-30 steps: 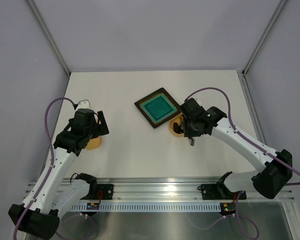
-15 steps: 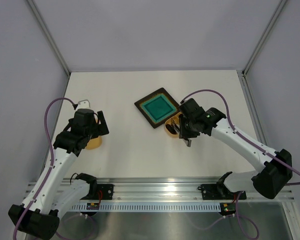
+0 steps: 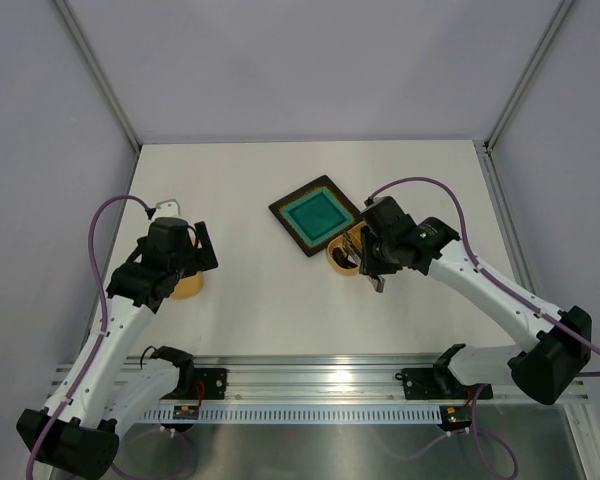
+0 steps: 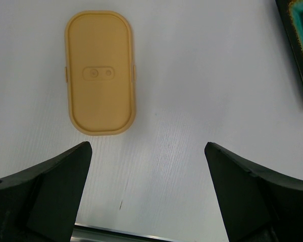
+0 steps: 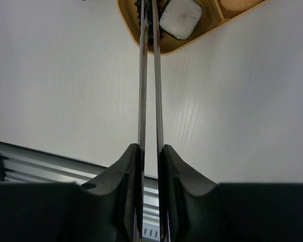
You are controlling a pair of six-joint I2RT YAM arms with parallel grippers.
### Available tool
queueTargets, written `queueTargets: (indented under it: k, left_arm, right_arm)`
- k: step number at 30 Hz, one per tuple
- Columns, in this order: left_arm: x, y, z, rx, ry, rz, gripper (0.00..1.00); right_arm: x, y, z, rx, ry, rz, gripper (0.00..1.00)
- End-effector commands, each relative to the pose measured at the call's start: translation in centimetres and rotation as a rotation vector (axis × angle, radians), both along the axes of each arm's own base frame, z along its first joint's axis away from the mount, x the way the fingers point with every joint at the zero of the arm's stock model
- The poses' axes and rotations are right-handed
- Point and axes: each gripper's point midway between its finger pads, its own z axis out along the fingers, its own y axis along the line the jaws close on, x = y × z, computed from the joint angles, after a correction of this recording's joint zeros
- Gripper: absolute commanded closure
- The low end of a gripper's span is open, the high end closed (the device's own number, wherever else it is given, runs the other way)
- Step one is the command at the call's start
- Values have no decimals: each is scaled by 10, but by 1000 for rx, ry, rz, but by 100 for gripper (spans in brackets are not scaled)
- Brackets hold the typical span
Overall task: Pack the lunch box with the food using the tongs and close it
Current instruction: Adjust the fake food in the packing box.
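The yellow-orange lunch box lies against the teal plate's near right edge. In the right wrist view the lunch box holds food in one compartment: a white cube with a dark piece beside it. An orange bit shows past the divider. My right gripper is shut on the silver tongs. The tongs' tips reach into the box at the dark piece. My left gripper hangs open above the table. The matching lid lies flat just ahead of it.
The square dark-rimmed teal plate sits diagonally at mid table, its edge showing in the left wrist view. The lid lies near the left side. An aluminium rail runs along the near edge.
The right gripper with the tongs has shifted a little to the left, and the lunch box now lies slightly further left. The left arm has not moved.
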Motion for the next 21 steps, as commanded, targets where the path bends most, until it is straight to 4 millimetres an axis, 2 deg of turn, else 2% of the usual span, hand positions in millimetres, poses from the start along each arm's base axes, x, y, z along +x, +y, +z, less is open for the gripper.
queueTargets:
  k: [1, 15, 21]
  left_arm:
    - [4, 0, 6, -7, -35, 10, 1]
    - [6, -3, 4, -18, -30, 4, 1]
    - [7, -4, 4, -24, -31, 1, 1]
  right_arm:
    - [4, -5, 23, 11, -71, -32, 92]
    - [-21, -25, 24, 3, -34, -70, 93]
    - [-31, -24, 10, 9, 15, -59, 93]
